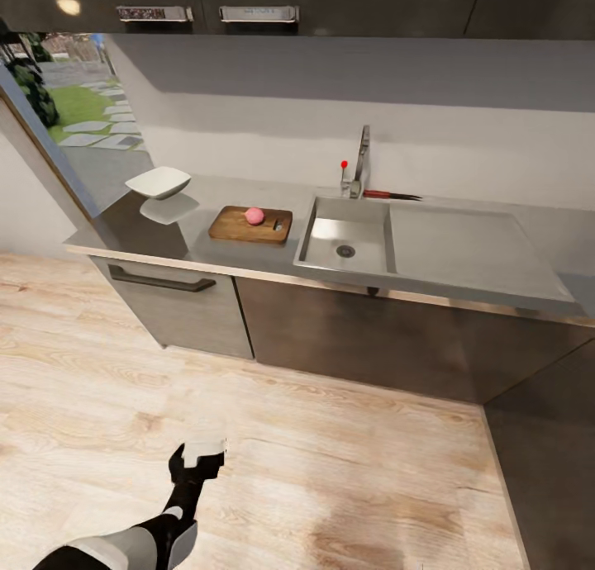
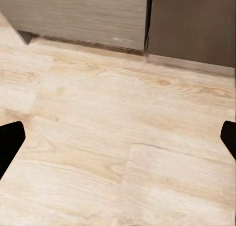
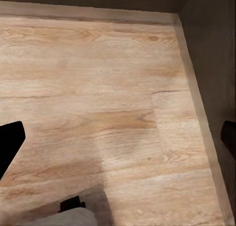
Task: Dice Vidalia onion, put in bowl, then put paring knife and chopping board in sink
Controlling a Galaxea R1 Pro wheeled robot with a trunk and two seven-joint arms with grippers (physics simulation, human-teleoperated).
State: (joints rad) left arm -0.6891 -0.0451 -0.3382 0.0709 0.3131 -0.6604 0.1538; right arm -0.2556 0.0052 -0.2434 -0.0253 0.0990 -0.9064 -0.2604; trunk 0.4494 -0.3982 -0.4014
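Observation:
The pinkish Vidalia onion (image 1: pixel 254 216) rests on the brown chopping board (image 1: pixel 240 227), which lies on the grey countertop (image 1: pixel 207 194) left of the steel sink (image 1: pixel 330 260). The sink basin holds nothing that I can see. Behind it, beside the faucet (image 1: pixel 360 161), lies the paring knife (image 1: pixel 390 195) with its red handle. A white bowl (image 1: pixel 158 182) stands at the counter's left end. My left gripper (image 1: pixel 201 456) hangs low over the wooden floor, well short of the counter. My left gripper (image 2: pixel 118 137) is open, with its dark fingertips (image 2: pixel 10 142) far apart, and so is my right gripper (image 3: pixel 118 137).
Dark cabinets (image 1: pixel 347 330) run under the counter, one with a bar handle (image 1: pixel 161 282). A tall dark unit (image 1: pixel 545 463) stands at the right. Upper cabinets (image 1: pixel 248 0) hang above, and a window (image 1: pixel 78 116) opens at the left. Light wooden floor (image 1: pixel 330 479) lies between me and the counter.

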